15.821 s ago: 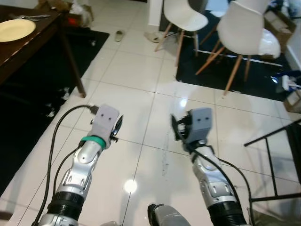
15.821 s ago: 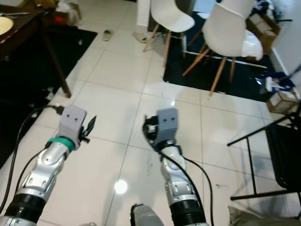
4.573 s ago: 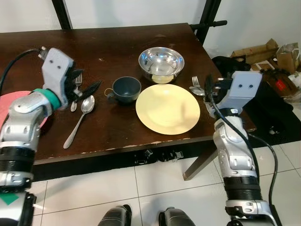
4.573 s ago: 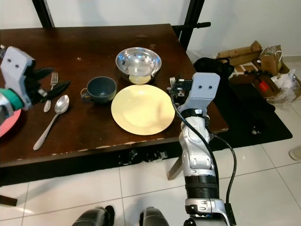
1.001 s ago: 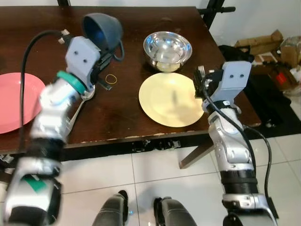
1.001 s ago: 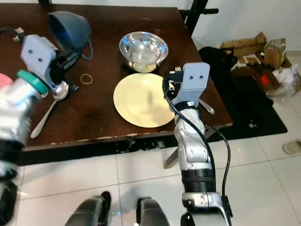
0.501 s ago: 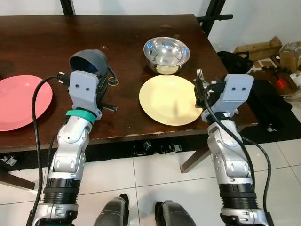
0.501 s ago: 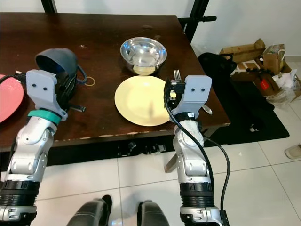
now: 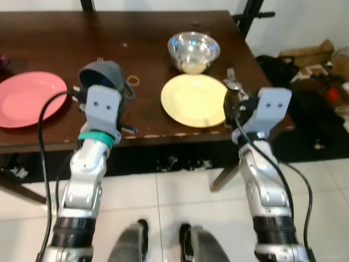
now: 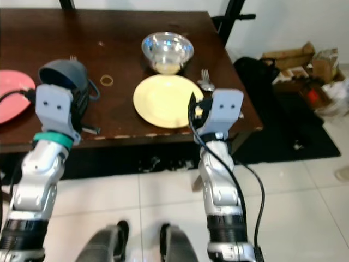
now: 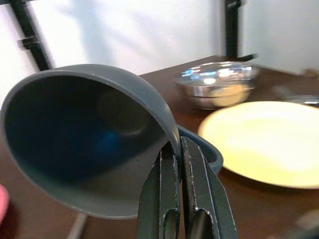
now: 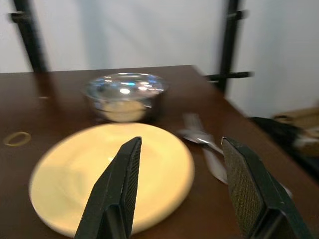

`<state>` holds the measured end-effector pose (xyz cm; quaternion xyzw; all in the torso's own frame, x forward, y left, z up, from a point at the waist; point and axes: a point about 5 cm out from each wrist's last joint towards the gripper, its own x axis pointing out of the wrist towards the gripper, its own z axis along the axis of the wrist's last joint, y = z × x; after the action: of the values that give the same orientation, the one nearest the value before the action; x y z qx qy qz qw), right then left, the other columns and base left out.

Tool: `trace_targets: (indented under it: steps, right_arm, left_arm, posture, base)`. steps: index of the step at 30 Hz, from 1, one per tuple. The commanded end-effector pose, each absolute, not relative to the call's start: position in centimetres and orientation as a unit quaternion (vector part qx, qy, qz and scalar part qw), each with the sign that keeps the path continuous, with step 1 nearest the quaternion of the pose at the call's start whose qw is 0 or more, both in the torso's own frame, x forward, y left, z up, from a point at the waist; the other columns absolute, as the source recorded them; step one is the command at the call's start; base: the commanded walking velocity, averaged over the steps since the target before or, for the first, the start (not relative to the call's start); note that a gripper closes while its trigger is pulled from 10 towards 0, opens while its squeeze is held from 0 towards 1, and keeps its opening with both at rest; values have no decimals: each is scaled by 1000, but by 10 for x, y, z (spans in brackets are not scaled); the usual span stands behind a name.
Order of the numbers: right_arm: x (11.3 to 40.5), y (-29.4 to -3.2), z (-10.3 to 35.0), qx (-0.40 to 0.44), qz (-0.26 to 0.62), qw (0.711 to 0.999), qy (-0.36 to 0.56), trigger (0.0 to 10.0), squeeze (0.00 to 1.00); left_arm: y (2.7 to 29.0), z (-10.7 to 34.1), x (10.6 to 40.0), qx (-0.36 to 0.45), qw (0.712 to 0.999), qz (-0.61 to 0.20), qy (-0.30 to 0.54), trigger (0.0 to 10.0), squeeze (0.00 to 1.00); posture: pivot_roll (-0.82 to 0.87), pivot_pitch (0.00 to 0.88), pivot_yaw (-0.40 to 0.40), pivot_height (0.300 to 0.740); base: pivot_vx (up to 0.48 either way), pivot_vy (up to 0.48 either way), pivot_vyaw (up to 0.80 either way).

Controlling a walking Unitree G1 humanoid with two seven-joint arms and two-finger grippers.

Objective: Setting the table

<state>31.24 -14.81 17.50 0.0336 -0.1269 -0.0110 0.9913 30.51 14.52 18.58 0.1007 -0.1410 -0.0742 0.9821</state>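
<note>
A dark grey cup (image 9: 101,73) is tilted on its side above the front of the brown table (image 9: 54,38), mouth facing the left wrist camera. My left gripper (image 11: 174,149) is shut on the cup's wall (image 11: 99,144), beside its handle. A yellow plate (image 9: 193,106) lies at the table's front right, with a steel bowl (image 9: 193,49) behind it. My right gripper (image 12: 182,144) is open and holds nothing, low at the table's front right edge and pointing over the yellow plate (image 12: 109,174). A pink plate (image 9: 30,98) lies at the left.
A fork and spoon (image 9: 232,82) lie right of the yellow plate. A rubber band (image 9: 132,81) lies near the cup. Cardboard boxes (image 9: 305,54) and a dark mat are on the floor at the right. White tiles run in front of the table.
The head views have shifted, so the table now sits higher in the picture. The cup has been raised in my left gripper. My right gripper stays open.
</note>
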Motion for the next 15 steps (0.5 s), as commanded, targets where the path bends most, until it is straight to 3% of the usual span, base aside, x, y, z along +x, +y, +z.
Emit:
trace_targets:
  steps: [1,15]
  right_arm:
    - [311,-147,171,35,-11,993,-117,10000,0]
    - [311,-146,172,52,-9,992,-115,10000,0]
  left_arm:
    - [148,184,303,106,983,-66,-134,10000,0]
    - [147,186,303,108,984,-62,-125,10000,0]
  posture:
    - [39,38,-8,740]
    - [40,42,0,740]
  base:
    - [-480,0,0]
    - [-480,0,0]
